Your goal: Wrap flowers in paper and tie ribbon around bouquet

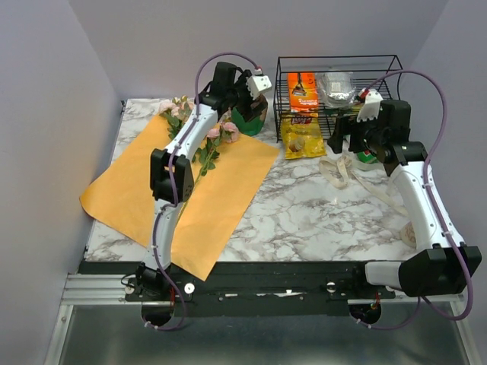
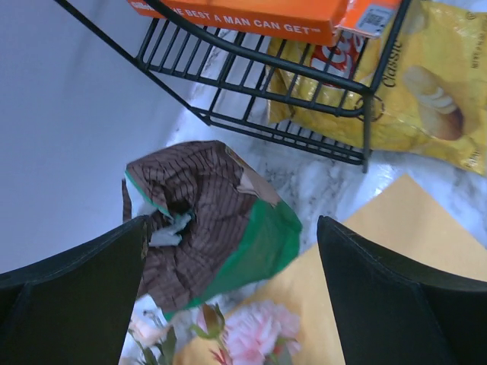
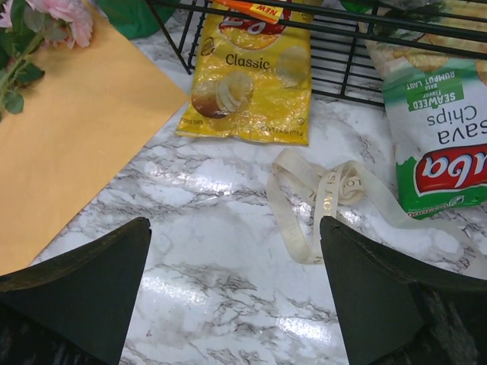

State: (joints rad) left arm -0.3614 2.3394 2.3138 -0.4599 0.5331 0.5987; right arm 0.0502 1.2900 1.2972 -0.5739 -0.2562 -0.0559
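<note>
Top external: I see the flowers (image 1: 204, 144) lying across the far edge of the paper (image 1: 183, 201), whose near corner passes the front edge of the table (image 1: 319, 217). Left gripper (image 2: 232, 255), released with jaws wide, hangs at the brown-and-green bag beside the basket (image 1: 338, 61). The right gripper (image 3: 234, 228), likewise released, is over bare table near the ribbon (image 3: 319, 201).

The right gripper (image 3: 234, 243) hung spread wide over the marble table (image 3: 190, 304) — the ribbon (image 3: 319, 201) lay looped below a yellow chip bag (image 3: 247, 84), beside a seaweed chips packet (image 3: 437, 137), the paper (image 3: 68, 144) well apart.

Left tool (image 2: 232, 293) and right tool (image 3: 236, 293) both gape wide, holding nothing.
</note>
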